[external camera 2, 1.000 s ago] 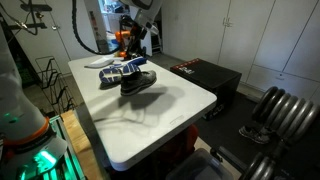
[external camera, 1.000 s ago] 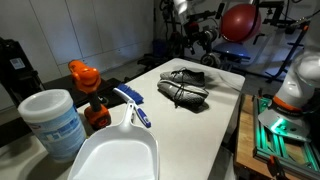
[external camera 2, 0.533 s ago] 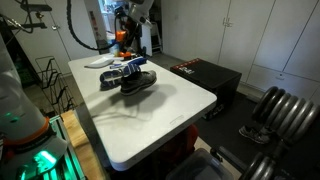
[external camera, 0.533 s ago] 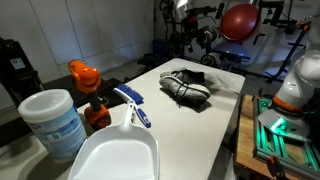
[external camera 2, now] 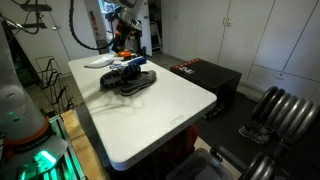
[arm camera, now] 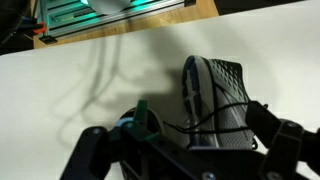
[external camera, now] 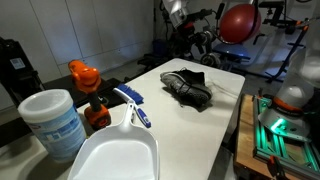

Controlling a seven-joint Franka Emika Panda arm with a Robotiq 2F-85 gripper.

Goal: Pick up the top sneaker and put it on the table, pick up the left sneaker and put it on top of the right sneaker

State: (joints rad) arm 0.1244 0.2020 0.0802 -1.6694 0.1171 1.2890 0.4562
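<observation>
A red exercise ball [external camera: 238,21] shows at the back beside a grey wall [external camera: 90,30]; white cabinet doors [external camera 2: 270,35] rise behind a low black chest [external camera 2: 207,77].

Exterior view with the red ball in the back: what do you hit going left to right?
white tub → orange object → blue-and-white brush → sneakers → red ball

A white dustpan [external camera: 115,155] lies beside a white tub [external camera: 52,122], a red ball [external camera: 238,20] far behind.
</observation>
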